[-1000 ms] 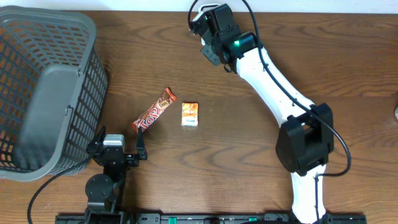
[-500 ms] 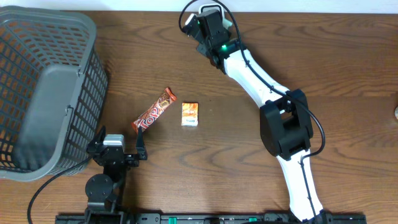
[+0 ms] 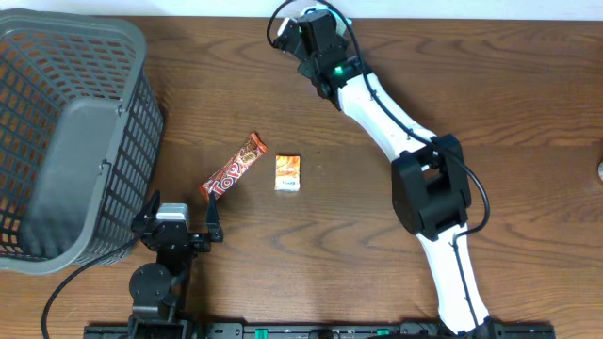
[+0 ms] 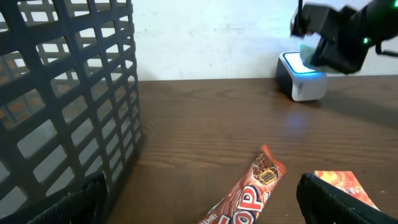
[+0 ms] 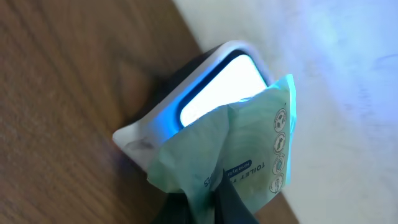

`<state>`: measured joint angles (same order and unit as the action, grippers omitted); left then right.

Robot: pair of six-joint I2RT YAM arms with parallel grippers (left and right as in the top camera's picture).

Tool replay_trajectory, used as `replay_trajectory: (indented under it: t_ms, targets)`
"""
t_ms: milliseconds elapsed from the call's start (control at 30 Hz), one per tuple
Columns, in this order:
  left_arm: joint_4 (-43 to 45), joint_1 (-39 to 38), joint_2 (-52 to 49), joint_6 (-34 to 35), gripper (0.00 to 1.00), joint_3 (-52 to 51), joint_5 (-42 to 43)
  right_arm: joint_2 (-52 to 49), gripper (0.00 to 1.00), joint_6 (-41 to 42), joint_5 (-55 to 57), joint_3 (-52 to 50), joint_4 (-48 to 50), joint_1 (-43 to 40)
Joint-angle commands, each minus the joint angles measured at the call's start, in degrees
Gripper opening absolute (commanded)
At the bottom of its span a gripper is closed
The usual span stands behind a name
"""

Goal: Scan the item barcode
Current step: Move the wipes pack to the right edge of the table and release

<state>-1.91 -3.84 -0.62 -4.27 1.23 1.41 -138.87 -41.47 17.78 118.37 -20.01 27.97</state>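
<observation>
My right gripper point(image 5: 208, 196) is shut on a pale green packet point(image 5: 249, 149) with blue print, pinching its lower edge. It holds the packet right against the glowing window of the white barcode scanner point(image 5: 205, 87). In the overhead view that gripper point(image 3: 311, 26) hangs at the table's far edge. The left wrist view shows the scanner point(image 4: 301, 78) lit blue, with the right gripper point(image 4: 339, 37) just above it. My left gripper point(image 3: 179, 224) rests near the front edge, open, with nothing held between its fingers point(image 4: 74, 199).
A grey mesh basket point(image 3: 66, 132) fills the left side, its wall point(image 4: 62, 93) close beside my left gripper. A brown candy bar point(image 3: 235, 166) and a small orange packet point(image 3: 288, 173) lie mid-table, just ahead of the left gripper.
The right arm swung left and towards the table's far edge, carrying the green packet to the scanner, and is still moving. The left arm has not moved.
</observation>
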Motion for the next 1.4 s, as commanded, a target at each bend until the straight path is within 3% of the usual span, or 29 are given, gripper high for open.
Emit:
replay_trajectory:
  t_ms: [0, 167, 267, 367, 400, 500, 733, 1000, 1367]
  targets:
    - [-2.1, 0.2, 0.4, 0.5, 0.98, -1.0, -0.5, -1.3, 0.01, -1.6, 3.0, 1.4, -1.5, 0.0]
    - [-2.1, 0.2, 0.4, 0.5, 0.98, -1.0, -0.5, 0.0, 0.01, -2.8, 9.1, 1.4, -7.9, 0.0]
    - [-2.1, 0.2, 0.4, 0.5, 0.98, -1.0, -0.5, 2.2, 0.01, 1.8, 13.6, 1.4, -14.9, 0.0]
    - [-2.1, 0.2, 0.4, 0.5, 0.98, -1.0, -0.5, 4.3, 0.01, 13.7, 23.2, 1.4, -24.0, -0.4]
    - [-2.1, 0.2, 0.4, 0.5, 0.97, -1.0, -0.5, 5.7, 0.01, 23.6, 23.8, 1.4, -32.8, -1.0]
    - [-2.1, 0.2, 0.4, 0.5, 0.98, -1.0, -0.5, 7.0, 0.01, 37.2, 20.6, 1.4, -45.4, -2.4]
    - [-2.1, 0.2, 0.4, 0.5, 0.98, -1.0, -0.5, 7.3, 0.01, 56.3, 20.7, 1.1, -61.7, -10.2]
    - [-2.1, 0.2, 0.4, 0.5, 0.98, -1.0, -0.5, 7.3, 0.01, 60.8, 23.4, -0.9, -61.8, -24.5]
    - [-2.1, 0.2, 0.4, 0.5, 0.98, -1.0, -0.5, 7.3, 0.01, 60.7, 22.2, -12.3, -44.3, -45.2]
